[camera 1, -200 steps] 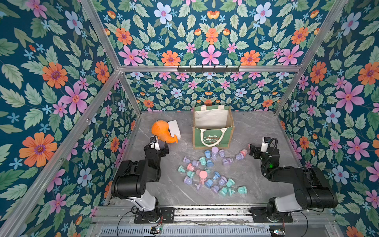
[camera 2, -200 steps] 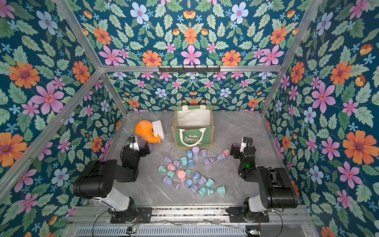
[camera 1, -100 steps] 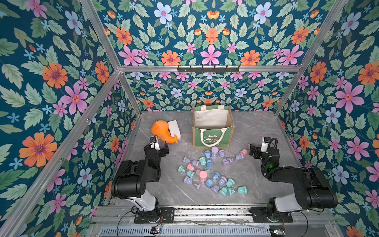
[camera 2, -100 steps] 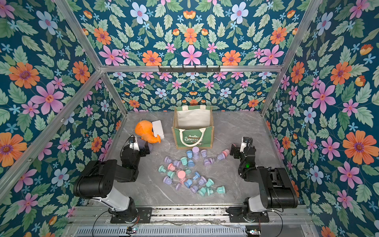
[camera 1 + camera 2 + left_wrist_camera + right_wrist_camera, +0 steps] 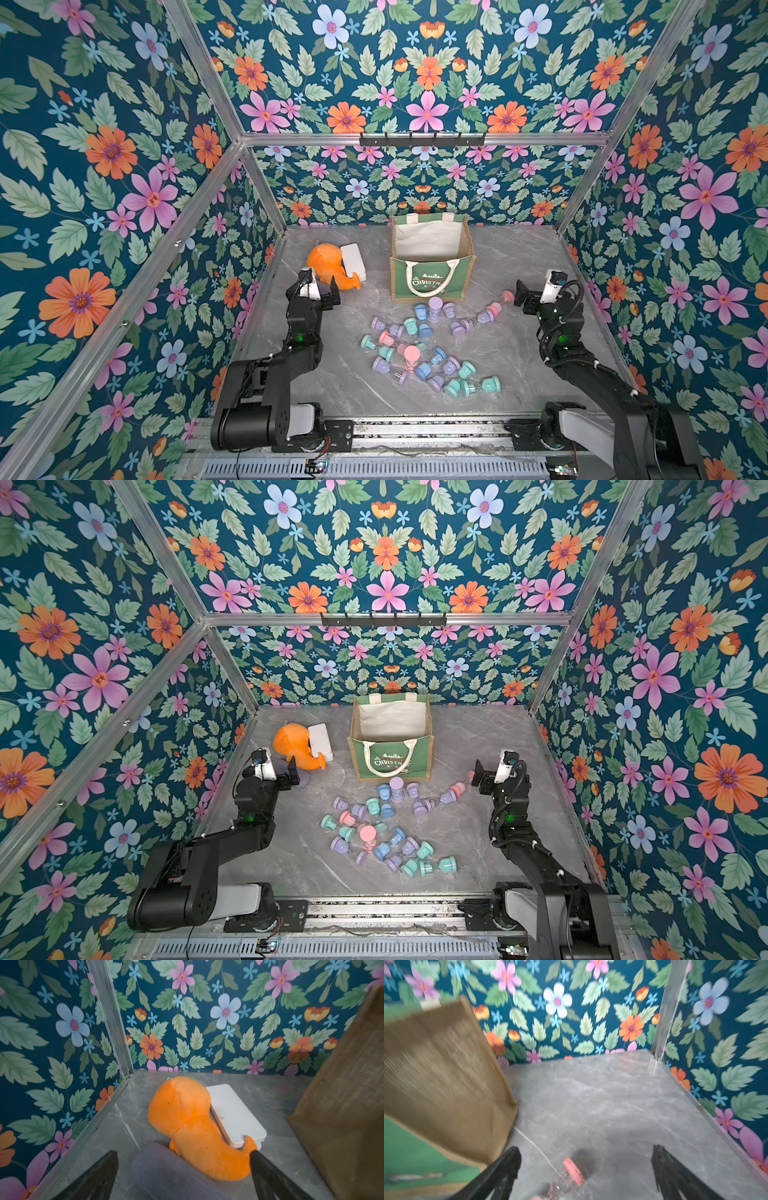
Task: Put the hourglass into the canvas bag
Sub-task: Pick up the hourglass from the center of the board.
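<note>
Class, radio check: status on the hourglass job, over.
Left gripper open. Right gripper open, just right of lying pink hourglass, not gripped. Canvas bag upright, mouth open; nothing blocking.

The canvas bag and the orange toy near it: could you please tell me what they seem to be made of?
The canvas bag: matte fabric, green front, coarse tan sides with a visible burlap-like weave. The orange toy: probably plush, with a fuzzy, matte surface.

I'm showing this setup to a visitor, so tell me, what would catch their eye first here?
Probably the scatter of pastel hourglasses in the middle of the grey table. Behind it stands the green canvas bag, and left of that an orange plush toy lies against a white box.
</note>
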